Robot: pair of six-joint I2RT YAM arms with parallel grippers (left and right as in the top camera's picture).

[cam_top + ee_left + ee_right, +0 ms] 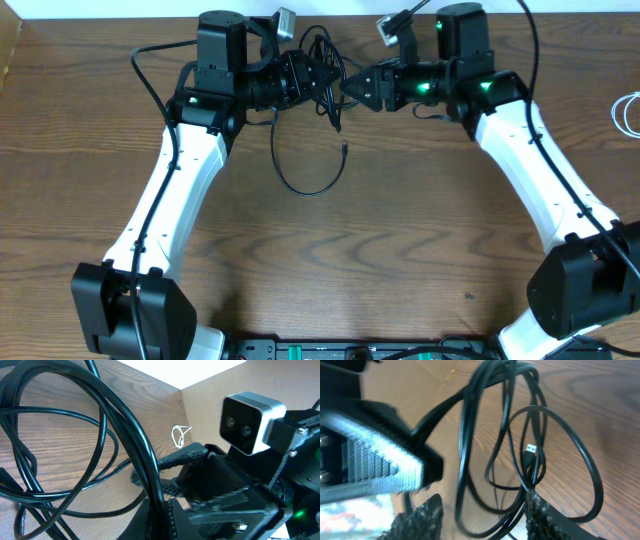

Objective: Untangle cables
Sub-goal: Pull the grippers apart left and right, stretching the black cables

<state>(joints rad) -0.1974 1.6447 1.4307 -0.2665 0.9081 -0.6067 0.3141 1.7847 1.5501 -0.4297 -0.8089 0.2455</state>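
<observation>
Cables (322, 48) hang in a black bunch between the two fingertip sets, pinched by the left gripper (322, 82), with one long loop trailing below it onto the desk (330, 260). From overhead the right gripper (352, 88) faces the left one nose to nose, just beside it. Both forearms reach in level from opposite sides, wrists turned inward. A white cable (630, 112) lies well apart, out to the far side of the right arm.

In the left wrist view the left gripper (165, 520) is closed, and a thick strand of the bunch (131, 430) runs straight down into it. Thinner loops fan out ahead and to its side. The right gripper (165, 472) sits directly ahead, its fingers close to that same strand.

In the right wrist view the right gripper (484, 505) stands part open with several strands (470, 435) passing between its pads. One strand looks close against a pad, but I cannot tell whether it touches. A plug (531, 451) dangles just ahead of it, inside the loops, and the left gripper (385, 467) fills the space ahead to one side.

The step seems to be picking one strand to draw out. It would go best if the right gripper closed on a single strand near the plug, not the whole bundle, then pulled slowly away from the left gripper while that one holds firm.
</observation>
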